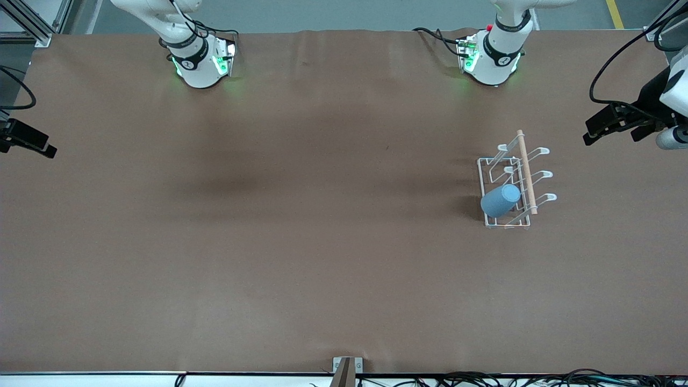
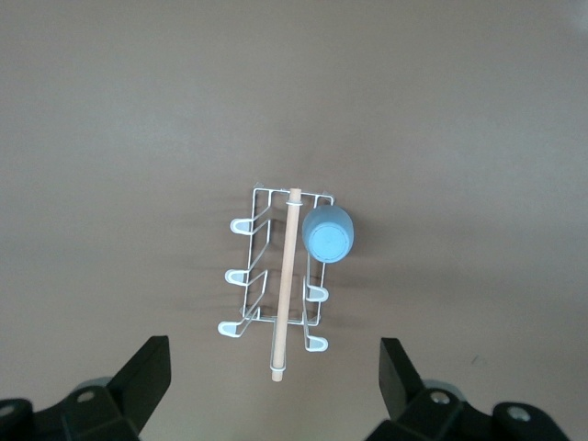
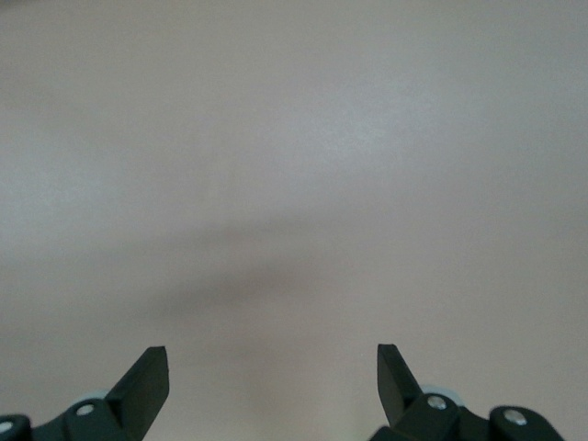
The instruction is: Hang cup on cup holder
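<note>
Brown paper covers the tabletop (image 1: 301, 242), bare across most of its width. Toward the left arm's end stands the cup holder (image 1: 515, 185), its wooden rod (image 1: 527, 172) running along the top. The cup (image 1: 500, 200) hangs mouth-down on a prong at the holder's 7 o'clock corner in the front view. The left end effector (image 2: 276, 377) hovers above the holder, fingers apart. The right end effector (image 3: 273, 381) waits over bare tabletop, fingers also apart.

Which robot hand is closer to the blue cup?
The left. The left gripper hangs open at the left arm's end of the table, near the rack holding the cup. The right gripper waits open at the right arm's end, much farther away.
</note>
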You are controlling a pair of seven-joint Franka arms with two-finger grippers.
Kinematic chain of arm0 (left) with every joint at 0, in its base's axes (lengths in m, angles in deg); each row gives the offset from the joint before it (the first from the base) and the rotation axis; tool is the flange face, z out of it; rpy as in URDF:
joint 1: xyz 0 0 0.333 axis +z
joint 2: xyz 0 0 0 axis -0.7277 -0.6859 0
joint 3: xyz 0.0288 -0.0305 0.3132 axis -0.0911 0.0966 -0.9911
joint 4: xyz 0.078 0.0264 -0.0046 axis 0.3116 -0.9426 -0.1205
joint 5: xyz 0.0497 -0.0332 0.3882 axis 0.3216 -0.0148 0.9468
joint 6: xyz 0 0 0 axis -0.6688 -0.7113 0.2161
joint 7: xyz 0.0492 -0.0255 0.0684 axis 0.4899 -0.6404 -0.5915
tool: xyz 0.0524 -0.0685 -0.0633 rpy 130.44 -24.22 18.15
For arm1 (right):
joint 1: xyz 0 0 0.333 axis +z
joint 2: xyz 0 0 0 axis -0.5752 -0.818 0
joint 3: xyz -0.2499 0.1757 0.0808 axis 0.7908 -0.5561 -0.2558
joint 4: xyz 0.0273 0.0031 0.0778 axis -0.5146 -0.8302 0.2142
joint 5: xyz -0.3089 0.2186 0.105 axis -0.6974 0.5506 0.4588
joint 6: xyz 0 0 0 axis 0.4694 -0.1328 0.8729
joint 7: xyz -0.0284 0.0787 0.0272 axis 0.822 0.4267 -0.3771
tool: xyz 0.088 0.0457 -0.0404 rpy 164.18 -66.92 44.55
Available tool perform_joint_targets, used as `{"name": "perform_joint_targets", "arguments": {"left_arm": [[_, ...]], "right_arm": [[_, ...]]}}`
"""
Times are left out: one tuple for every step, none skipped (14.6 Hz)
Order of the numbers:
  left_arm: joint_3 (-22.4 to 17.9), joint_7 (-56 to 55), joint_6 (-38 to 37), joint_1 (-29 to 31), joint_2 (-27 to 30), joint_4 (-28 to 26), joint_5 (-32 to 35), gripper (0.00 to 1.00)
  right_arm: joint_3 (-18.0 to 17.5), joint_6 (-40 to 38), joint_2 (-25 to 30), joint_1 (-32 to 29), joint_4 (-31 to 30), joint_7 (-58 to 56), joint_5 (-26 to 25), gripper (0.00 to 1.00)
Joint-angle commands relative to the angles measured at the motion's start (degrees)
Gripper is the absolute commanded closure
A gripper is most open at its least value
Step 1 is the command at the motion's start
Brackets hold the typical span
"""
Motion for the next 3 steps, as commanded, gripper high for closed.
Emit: {"name": "perform_joint_targets", "arguments": {"left_arm": [[-0.3, 1.1, -0.5, 0.0, 1.2, -0.6, -1.0, 0.0], [-0.3, 1.1, -0.5, 0.1, 1.2, -0.6, -1.0, 0.0], [-0.3, 1.2, -0.5, 0.1, 1.2, -0.6, -1.0, 0.0]], "right_arm": [[-0.5, -0.7, 1.3, 0.4, -0.5, 0.4, -0.9, 0.0], [-0.6, -0.8, 1.3, 0.7, -0.5, 0.2, -1.2, 0.0], [-0.6, -0.8, 1.3, 1.4, -0.5, 0.3, -1.6, 0.0]]}}
